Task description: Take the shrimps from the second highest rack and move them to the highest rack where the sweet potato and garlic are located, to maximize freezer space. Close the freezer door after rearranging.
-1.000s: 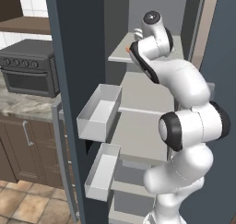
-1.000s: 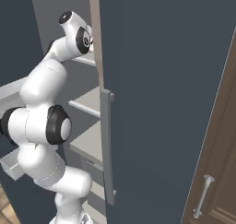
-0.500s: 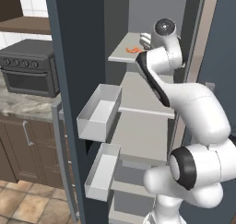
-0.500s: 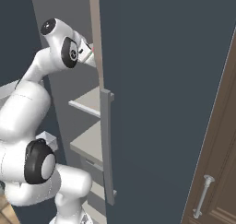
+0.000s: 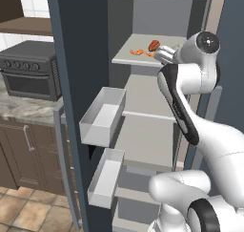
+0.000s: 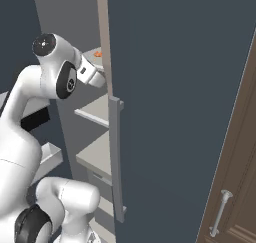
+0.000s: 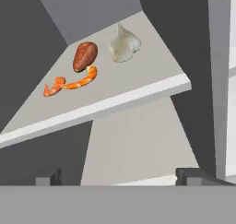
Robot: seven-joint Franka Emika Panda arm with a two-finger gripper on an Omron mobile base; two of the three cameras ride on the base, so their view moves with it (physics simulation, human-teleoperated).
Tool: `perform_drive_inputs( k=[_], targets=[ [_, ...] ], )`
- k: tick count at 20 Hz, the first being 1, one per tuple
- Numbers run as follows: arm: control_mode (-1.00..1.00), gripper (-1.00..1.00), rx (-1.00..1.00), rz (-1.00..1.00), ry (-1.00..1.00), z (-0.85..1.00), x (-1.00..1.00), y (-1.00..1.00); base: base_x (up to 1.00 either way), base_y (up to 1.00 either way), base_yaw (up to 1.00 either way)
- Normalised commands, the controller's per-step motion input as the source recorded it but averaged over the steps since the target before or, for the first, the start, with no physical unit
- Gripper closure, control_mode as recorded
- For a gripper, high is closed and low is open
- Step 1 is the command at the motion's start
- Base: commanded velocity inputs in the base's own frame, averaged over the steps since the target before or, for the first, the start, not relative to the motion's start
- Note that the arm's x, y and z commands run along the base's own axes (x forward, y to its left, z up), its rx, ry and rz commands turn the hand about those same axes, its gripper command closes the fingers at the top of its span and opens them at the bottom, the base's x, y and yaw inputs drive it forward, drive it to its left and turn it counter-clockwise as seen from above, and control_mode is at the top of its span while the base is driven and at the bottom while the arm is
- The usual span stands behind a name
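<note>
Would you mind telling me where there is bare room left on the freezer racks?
The top rack is crowded at the back: shrimps, sweet potato, garlic. Its front strip is free. The rack below looks bare.

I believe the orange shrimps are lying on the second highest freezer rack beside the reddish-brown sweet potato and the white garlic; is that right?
Not quite: the orange shrimps lie on the highest grey rack, beside the reddish-brown sweet potato and white garlic, as the hand view shows.

On top shelf (image 7: 138,91) ahead of gripper (image 7: 120,176): shrimps (image 7: 69,84) nearest, touching sweet potato (image 7: 85,56) behind; garlic (image 7: 123,47) alongside.
</note>
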Motion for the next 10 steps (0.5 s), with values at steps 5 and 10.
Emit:
perform_drive_inputs(
  k=[5,10],
  targets=[
    [-1.0,-1.0,0.0,0.24,0.0,0.0,-1.0,0.01,0.0,0.0,0.0],
    [-1.0,-1.0,-0.01,0.12,0.08,0.0,-0.95,0.13,0.0,0.0,0.0]
  ],
)
